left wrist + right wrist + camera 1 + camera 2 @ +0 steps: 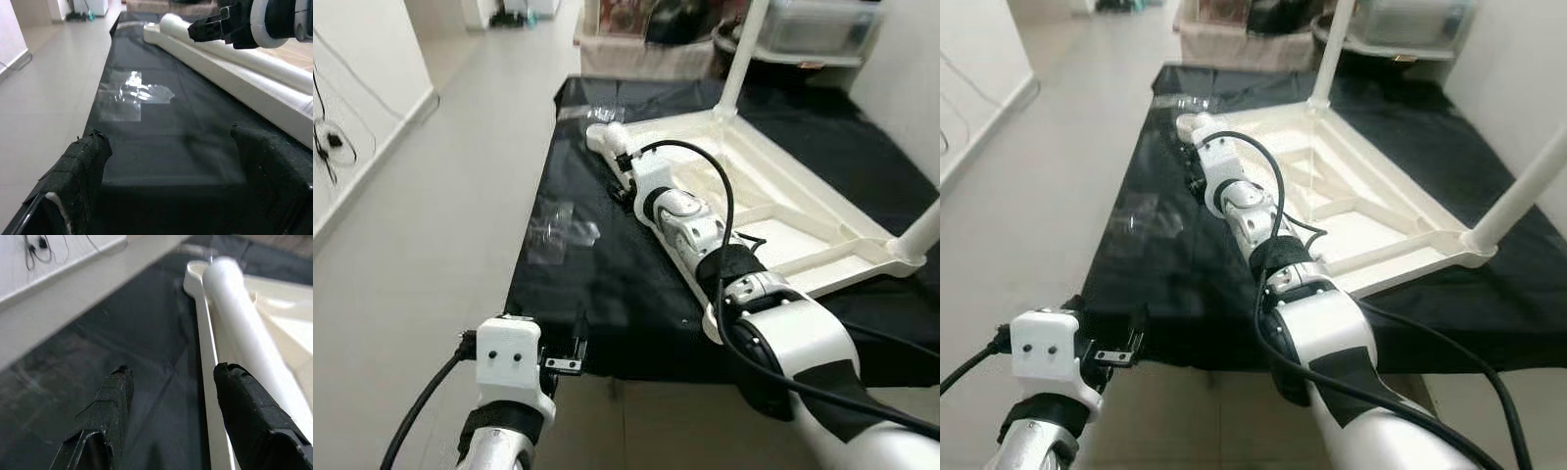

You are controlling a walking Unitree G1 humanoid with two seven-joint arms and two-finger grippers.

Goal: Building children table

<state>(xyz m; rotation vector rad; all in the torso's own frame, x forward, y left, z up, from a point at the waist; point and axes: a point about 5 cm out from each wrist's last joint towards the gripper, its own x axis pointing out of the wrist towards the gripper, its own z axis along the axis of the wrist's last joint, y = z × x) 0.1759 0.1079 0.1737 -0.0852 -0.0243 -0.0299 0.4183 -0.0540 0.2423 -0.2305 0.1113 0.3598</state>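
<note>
1. Left eye view: An upturned white table top (pixel 803 230) lies on a black cloth (pixel 607 284) spread over a work table. Two table legs stand upright in its corners, one at the far corner (pixel 741 59), one at the near right corner (pixel 918 235).
2. Same view: The right arm is stretched forward and low along the table top's left edge. The right gripper (pixel 625 181) sits just beside a loose white leg (pixel 607 137) lying at the far left corner. I cannot tell from here whether it touches the leg.
3. Same view: The left arm is bent close to the body, with the left gripper (pixel 566 360) at the near edge of the cloth. Strips of clear tape are stuck on the cloth well ahead of it.
4. Right eye view: Same layout. Storage boxes (pixel 1410 24) stand beyond the far end of the cloth.
5. Left wrist view: The two padded fingers (pixel 83 161) are spread apart, nothing between them, low over the cloth. Ahead lie the tape, the table top's edge and the loose leg resting along it, with the right gripper by the leg's far part.
6. Right wrist view: The fingers (pixel 115 396) are parted and hold nothing. The loose leg runs along the table top's rim, beside one finger; contact cannot be made out.
</note>
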